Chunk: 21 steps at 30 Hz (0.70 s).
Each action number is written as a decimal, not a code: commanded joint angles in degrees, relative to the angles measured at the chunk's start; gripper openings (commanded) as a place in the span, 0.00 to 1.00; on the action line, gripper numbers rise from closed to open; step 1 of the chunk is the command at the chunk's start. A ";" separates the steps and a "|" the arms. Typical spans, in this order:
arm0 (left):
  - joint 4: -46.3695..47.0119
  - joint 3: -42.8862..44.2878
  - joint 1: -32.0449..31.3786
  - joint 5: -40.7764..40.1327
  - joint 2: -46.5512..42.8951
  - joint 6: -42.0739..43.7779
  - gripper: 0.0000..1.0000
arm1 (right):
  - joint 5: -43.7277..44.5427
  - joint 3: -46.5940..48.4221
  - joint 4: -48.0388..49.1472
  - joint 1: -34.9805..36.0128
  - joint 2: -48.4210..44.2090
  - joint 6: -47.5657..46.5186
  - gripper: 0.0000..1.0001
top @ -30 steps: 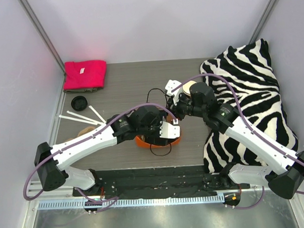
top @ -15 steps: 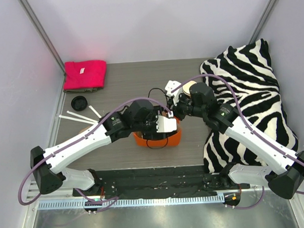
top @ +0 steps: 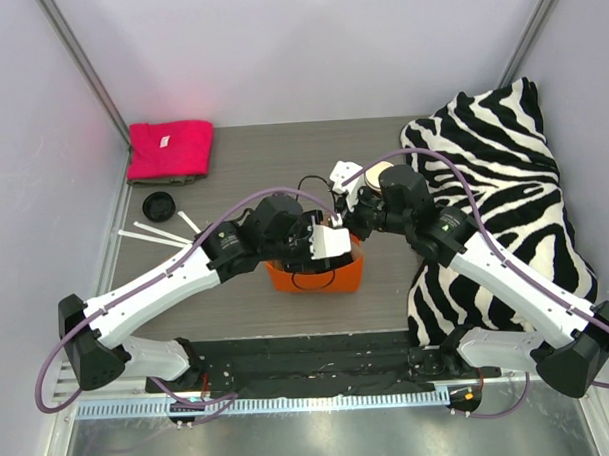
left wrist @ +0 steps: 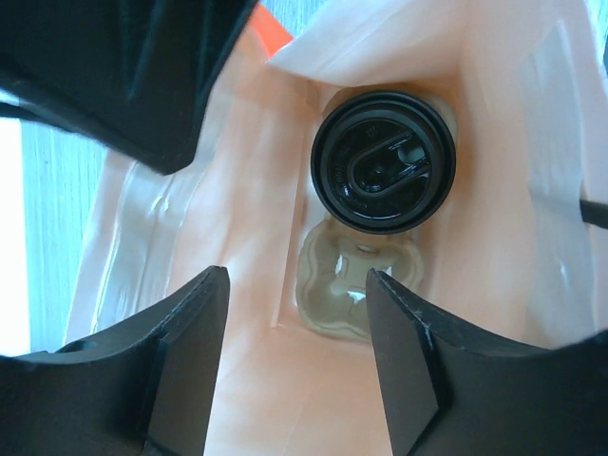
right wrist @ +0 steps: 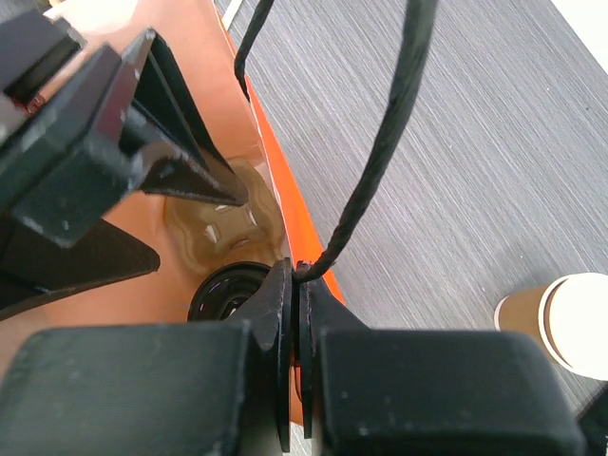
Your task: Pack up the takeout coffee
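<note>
1. Change over the last second, top view: your left gripper (top: 333, 239) has shifted away from the arm bases. The orange bag (top: 316, 276) under it has gone from a slumped, rounded mouth to a squarer, more upright one.
2. Location of the takeout coffee (left wrist: 383, 160): inside the bag, upright, black lid on. It sits in one pocket of the moulded cup tray (left wrist: 356, 285) on the bag floor. The neighbouring pocket is empty.
3. Judgement: the cup is released and seated, and the left arm is backing out. The packing step for this cup looks essentially done.
4. Left pincer: fingers spread wide, nothing between them. They frame the bag interior from above, and no contact with cup or tray is visible. Contact with the bag walls cannot be told.
5. Right gripper (right wrist: 296, 275): pinched fully closed on the black cord handle (right wrist: 380, 161) at the bag's rim, holding that side up and the mouth open.
6. Note: an unlidded kraft cup (right wrist: 560, 323) stands on the table beyond the bag. A loose black lid (top: 159, 205) lies well apart, near the left wall.
</note>
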 commanded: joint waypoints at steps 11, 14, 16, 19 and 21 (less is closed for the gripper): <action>-5.01 11.70 0.40 1.65 -2.19 -4.20 0.58 | 1.14 -0.10 0.16 -0.74 1.26 0.21 0.01; -5.63 13.10 0.40 -0.81 -2.80 -5.87 0.47 | 1.06 0.86 0.34 -1.53 2.14 0.91 0.01; -5.29 13.81 0.57 -2.66 -3.59 -7.70 0.40 | 0.88 1.74 0.42 -1.97 2.66 1.09 0.01; -4.75 16.62 2.67 -5.74 -3.42 -12.44 0.33 | 0.79 2.97 1.04 -2.23 4.24 1.44 0.01; -5.10 19.68 7.23 -4.53 -2.89 -15.61 0.28 | 0.79 3.67 1.57 -2.50 5.82 1.70 0.01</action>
